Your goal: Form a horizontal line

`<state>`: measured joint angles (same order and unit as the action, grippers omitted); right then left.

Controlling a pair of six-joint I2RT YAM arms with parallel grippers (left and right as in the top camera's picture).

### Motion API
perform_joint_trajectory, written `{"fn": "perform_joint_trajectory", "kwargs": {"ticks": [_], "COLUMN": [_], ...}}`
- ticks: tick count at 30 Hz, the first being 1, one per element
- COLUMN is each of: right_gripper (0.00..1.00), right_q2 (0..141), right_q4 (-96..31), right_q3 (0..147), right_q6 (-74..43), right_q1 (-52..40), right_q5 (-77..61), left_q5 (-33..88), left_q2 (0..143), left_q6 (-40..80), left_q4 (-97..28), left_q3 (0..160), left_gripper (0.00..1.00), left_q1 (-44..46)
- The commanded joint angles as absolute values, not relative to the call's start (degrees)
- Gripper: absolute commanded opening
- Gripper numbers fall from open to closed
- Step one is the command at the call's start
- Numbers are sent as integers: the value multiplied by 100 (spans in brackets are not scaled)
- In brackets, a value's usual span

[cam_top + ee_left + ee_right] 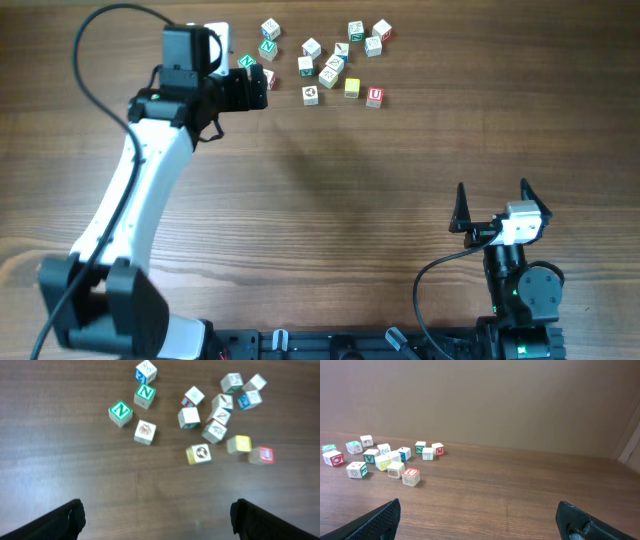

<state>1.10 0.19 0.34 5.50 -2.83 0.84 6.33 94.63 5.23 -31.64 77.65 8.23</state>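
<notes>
Small alphabet cubes lie scattered at the far side of the table, and no tidy row of three white cubes shows. A red "U" cube sits at the front right of the group. A yellow cube is next to it. A cube with a brownish picture lies further left. Another brown-picture cube lies by two green "N" cubes. My left gripper is open and empty, raised just left of the cubes. My right gripper is open and empty near the front.
More cubes cluster at the back right of the group. Bare wooden table spreads between the cubes and my right gripper. A cable loops at the far left. A plain wall stands behind the table.
</notes>
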Motion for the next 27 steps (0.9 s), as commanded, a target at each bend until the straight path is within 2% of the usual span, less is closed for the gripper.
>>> {"fn": "perform_joint_trajectory", "kwargs": {"ticks": [1,17,27], "right_gripper": [100,100,100], "right_q2": [60,60,60], "right_q4": [34,34,34], "right_q3": [30,30,30], "right_q6": [600,598,600], "right_q1": [-298,-298,-298], "right_q5": [-5,-8,-5], "left_q5": [290,248,250], "left_q2": [10001,11085,11472], "left_q6": [32,38,40], "left_q4": [-2875,-1426,-934], "left_q3": [7878,7878,7878], "left_gripper": [98,98,98], "left_q1": [998,1151,1153]}}
